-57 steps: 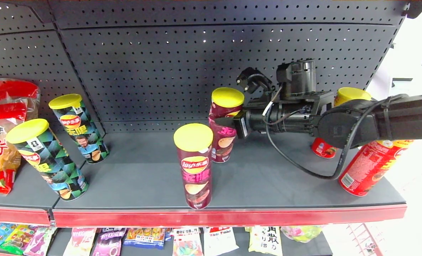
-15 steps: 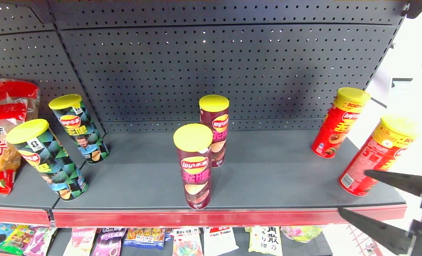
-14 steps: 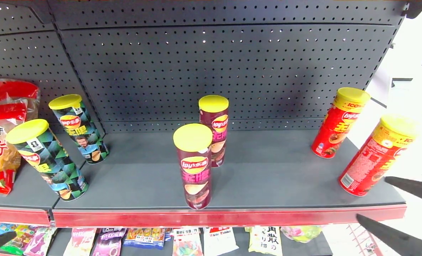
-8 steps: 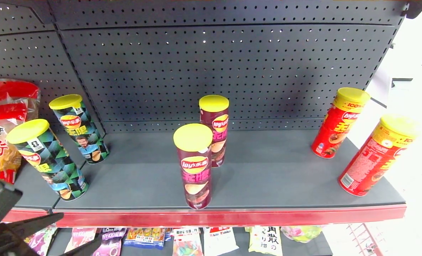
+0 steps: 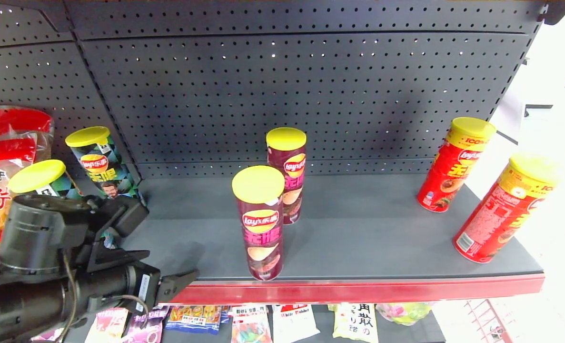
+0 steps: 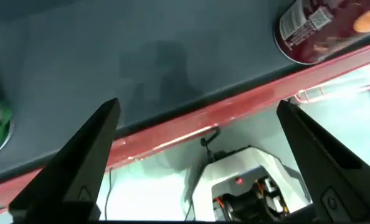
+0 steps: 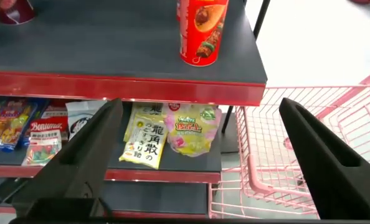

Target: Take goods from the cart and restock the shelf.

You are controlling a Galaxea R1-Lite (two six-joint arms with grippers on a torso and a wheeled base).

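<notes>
While the left gripper (image 5: pixel 182 282) slants down beside the red shelf lip (image 5: pixel 358 290), its jaws gape wide.

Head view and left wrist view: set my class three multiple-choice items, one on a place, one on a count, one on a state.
1. Where does the front maroon can stand on the shelf?
A. at the front edge, ahead of the rear maroon can
B. against the back panel
C. lying on its side at the left end

2. How many red cans stand at the right end?
A. one
B. two
C. four

3. How is the left gripper?
A. shut on a can
B. open, holding nothing
C. shut on a bag

Answers:
1 A: it stands upright at the edge, with the other can behind it.
2 B: two stand there, one nearer the front.
3 B: its fingers are spread, with nothing between them.
</notes>
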